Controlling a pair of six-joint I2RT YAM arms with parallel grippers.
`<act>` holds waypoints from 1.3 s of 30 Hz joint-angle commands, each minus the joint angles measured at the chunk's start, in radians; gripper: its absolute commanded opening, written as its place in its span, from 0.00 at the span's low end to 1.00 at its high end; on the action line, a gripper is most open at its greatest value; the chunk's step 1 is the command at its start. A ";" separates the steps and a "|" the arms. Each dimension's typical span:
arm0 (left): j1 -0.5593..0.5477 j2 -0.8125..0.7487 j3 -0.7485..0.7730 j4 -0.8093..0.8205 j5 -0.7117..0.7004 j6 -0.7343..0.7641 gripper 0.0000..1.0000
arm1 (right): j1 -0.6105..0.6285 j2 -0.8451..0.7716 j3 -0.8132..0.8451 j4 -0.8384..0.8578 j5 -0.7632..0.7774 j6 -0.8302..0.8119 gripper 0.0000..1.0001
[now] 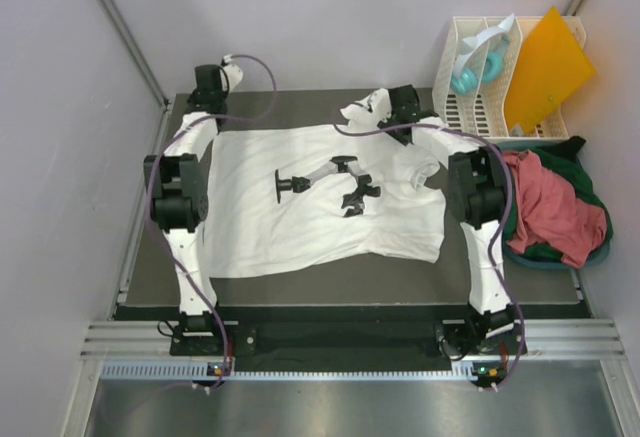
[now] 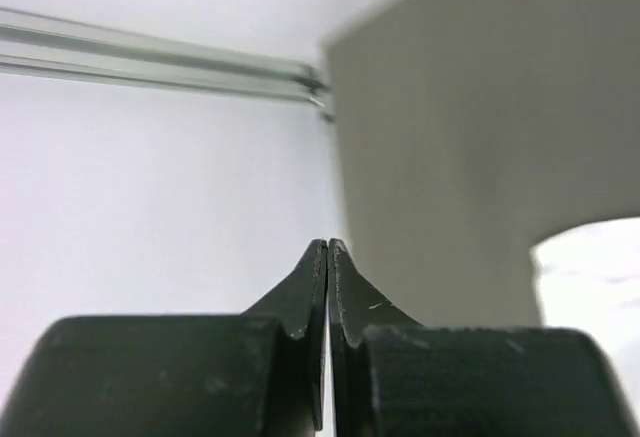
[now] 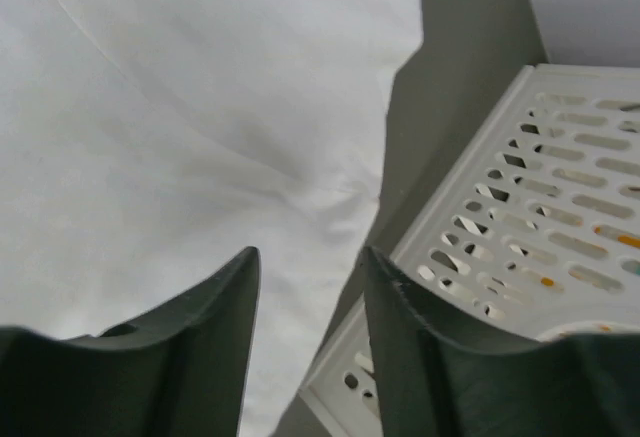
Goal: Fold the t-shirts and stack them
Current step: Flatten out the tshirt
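Note:
A large white t-shirt (image 1: 320, 207) lies spread flat on the dark table (image 1: 350, 277), with dark markings at its middle. My right gripper (image 1: 390, 117) hovers at the shirt's far right corner, where the cloth is bunched up. In the right wrist view that gripper (image 3: 310, 254) is open over the white cloth (image 3: 180, 107), with nothing between its fingers. My left gripper (image 1: 212, 97) is at the shirt's far left corner. In the left wrist view it (image 2: 328, 247) is shut and empty, and a bit of the white shirt (image 2: 590, 277) shows at the lower right. Salmon-red (image 1: 550, 207) and dark green (image 1: 575, 162) t-shirts lie heaped at the table's right edge.
A white slatted rack (image 1: 470, 107) stands at the back right, holding an orange sheet (image 1: 545, 67) and a teal item (image 1: 468, 75). Its corner (image 3: 540, 207) is just right of my right fingers. Grey walls close in the left and the back.

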 commanded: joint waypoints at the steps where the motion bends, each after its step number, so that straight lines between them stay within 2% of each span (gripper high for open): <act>1: -0.003 -0.285 -0.024 -0.088 0.138 -0.003 0.19 | 0.008 -0.248 -0.039 0.009 -0.069 0.019 0.52; 2: -0.003 -0.321 -0.082 -0.124 0.213 0.014 0.27 | 0.010 -0.274 -0.056 -0.008 -0.086 -0.013 0.53; 4: -0.003 -0.437 -0.156 -0.272 0.304 0.118 0.28 | 0.010 -0.354 -0.123 -0.095 -0.152 -0.065 0.54; 6: -0.003 -0.579 -0.344 -0.333 0.402 0.183 0.32 | 0.010 -0.416 -0.203 -0.179 -0.180 -0.161 0.55; 9: -0.003 -0.771 -0.593 -0.439 0.522 0.368 0.32 | 0.007 -0.555 -0.402 -0.300 -0.227 -0.304 0.56; 12: -0.003 -0.946 -0.800 -0.526 0.597 0.480 0.33 | 0.008 -0.698 -0.602 -0.432 -0.299 -0.392 0.56; 17: -0.003 -1.143 -0.987 -0.735 0.622 0.681 0.33 | 0.002 -0.844 -0.694 -0.621 -0.437 -0.416 0.57; 21: -0.003 -1.191 -1.025 -0.865 0.617 0.738 0.33 | -0.022 -0.853 -0.711 -0.726 -0.517 -0.416 0.57; 24: -0.003 -1.189 -1.011 -0.944 0.626 0.758 0.33 | -0.071 -0.800 -0.672 -0.849 -0.611 -0.442 0.55; 27: -0.002 -1.180 -0.997 -0.997 0.627 0.771 0.34 | -0.143 -0.731 -0.662 -0.863 -0.666 -0.424 0.54; 32: -0.003 -1.189 -1.051 -0.982 0.587 0.804 0.34 | -0.258 -0.634 -0.635 -0.818 -0.715 -0.380 0.55; 39: -0.003 -1.185 -1.041 -0.975 0.588 0.797 0.35 | -0.266 -0.540 -0.586 -0.850 -0.773 -0.384 0.54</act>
